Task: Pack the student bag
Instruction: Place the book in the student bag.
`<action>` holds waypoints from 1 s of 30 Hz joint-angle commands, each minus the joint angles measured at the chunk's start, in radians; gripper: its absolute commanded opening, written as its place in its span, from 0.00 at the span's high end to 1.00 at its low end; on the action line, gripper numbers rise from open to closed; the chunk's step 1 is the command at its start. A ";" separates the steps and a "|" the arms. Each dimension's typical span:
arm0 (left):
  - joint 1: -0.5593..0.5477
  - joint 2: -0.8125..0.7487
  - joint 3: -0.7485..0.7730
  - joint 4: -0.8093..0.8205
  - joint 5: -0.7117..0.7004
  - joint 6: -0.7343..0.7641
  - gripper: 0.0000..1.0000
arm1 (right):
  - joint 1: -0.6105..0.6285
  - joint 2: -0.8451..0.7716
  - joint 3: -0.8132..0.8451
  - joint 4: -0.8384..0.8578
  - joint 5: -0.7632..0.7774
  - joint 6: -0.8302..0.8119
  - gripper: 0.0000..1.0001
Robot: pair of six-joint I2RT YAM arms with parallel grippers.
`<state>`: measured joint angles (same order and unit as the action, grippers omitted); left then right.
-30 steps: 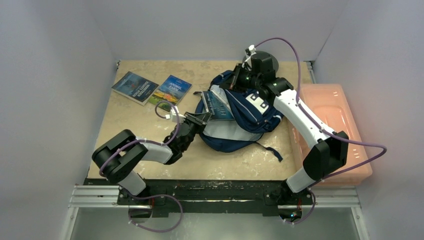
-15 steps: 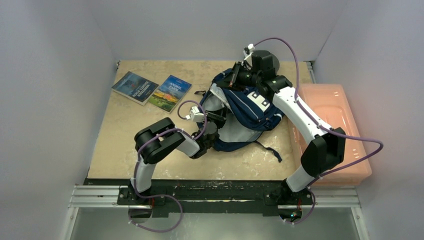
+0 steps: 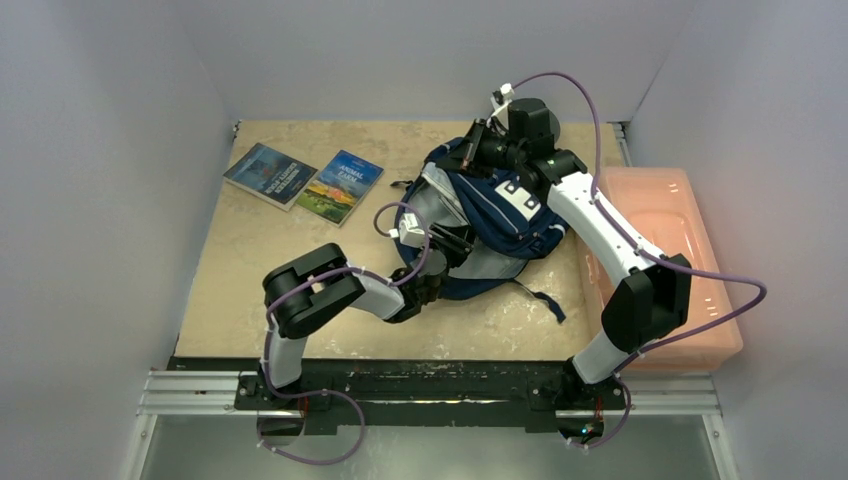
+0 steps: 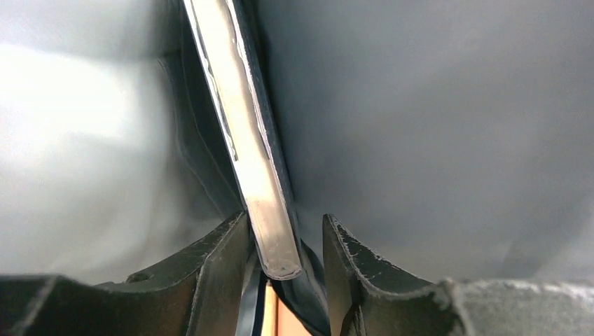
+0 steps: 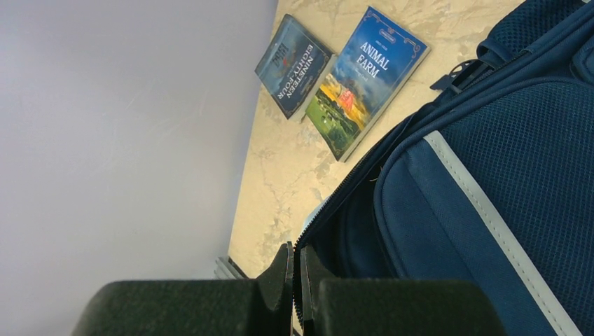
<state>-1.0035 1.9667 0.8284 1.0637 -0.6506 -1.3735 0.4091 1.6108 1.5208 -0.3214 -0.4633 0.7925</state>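
While right gripper (image 5: 296, 252) pinches the student bag (image 5: 504, 126), left gripper (image 4: 286, 218) gapes around one book (image 4: 235, 126), two books (image 3: 270, 175) (image 3: 341, 185) outside

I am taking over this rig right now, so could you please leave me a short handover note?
Left gripper: open, inside the bag, fingers either side of a book, with a gap on one side.
Right gripper: shut on the bag's zip edge, holding the mouth up.
Done: one book is in the bag.
Left: Animal Farm and Nineteen Eighty-Four lie side by side on the table, far left. Pack them, then probably let go of the bag.
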 commanded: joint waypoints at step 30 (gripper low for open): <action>0.088 -0.519 0.115 -1.236 0.513 0.087 0.02 | -0.020 -0.101 -0.030 0.127 0.047 -0.113 1.00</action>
<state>-0.9257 1.6318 0.8886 0.3340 -0.3172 -1.4506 0.3969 1.5826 1.4780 -0.3210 -0.4355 0.7273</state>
